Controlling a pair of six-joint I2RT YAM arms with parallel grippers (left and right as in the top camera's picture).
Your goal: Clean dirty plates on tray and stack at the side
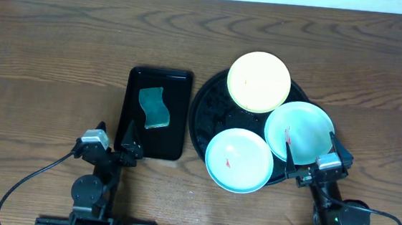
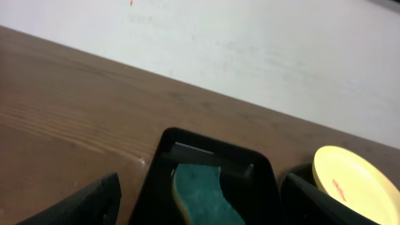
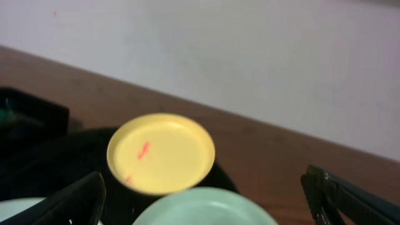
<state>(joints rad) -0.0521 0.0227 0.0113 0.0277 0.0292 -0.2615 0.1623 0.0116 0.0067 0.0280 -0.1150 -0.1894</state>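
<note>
Three plates lie on the round black tray [image 1: 208, 109]: a pale yellow plate [image 1: 259, 81] at the back, a mint-white plate [image 1: 300, 131] at the right and a mint-white plate [image 1: 239, 159] at the front, each with small red smears. My left gripper [image 1: 112, 143] is open and empty at the near end of the rectangular tray. My right gripper [image 1: 317, 156] is open and empty at the near right edge of the round tray. In the right wrist view the yellow plate [image 3: 161, 153] lies ahead and a mint plate [image 3: 206, 209] sits between the open fingers [image 3: 206, 203].
A small rectangular black tray [image 1: 176, 110] left of the round tray holds a green sponge [image 1: 154, 107]. In the left wrist view the sponge [image 2: 203, 197] lies between the open fingers [image 2: 197, 203], with the yellow plate [image 2: 356, 184] at the right. Wooden table all round.
</note>
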